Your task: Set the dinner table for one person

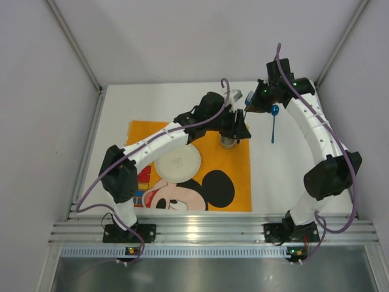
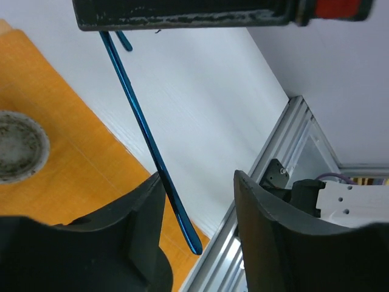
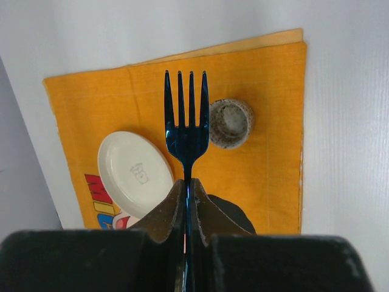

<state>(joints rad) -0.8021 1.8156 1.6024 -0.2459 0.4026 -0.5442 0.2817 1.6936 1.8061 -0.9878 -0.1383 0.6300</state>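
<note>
The table (image 1: 158,103) was the wide white matte surface under both arms, with an orange placemat (image 1: 237,173) laid on its near-middle part. A white plate (image 1: 177,163) sat on the placemat, and a small speckled cup (image 1: 228,142) stood near the placemat's far right corner. A blue spoon (image 1: 273,125) lay on bare table just right of the placemat.

The right end effector (image 3: 188,190) was clenched on the neck of a blue fork (image 3: 186,121). Its tines pointed forward and, in the wrist view, sat between plate and cup. The fork was held up off the surface, above the far right area of the placemat. The left end effector (image 2: 197,179) was closing, its jaws about half open with the fork's handle between them, hovering by the cup. A slim blue handle crossed the left wrist view, and it belonged to the fork.

The table looked rigid, flat and fixed. It is likely nothing to grasp, only a firm bed that takes things set down flat, and its smooth top may let hard cutlery skid. The fork looked thin, stiff, light and probably slick. The hold at the neck seemed sound, though it might pivot if nudged, so it should be lowered level until the handle touches before letting go.
</note>
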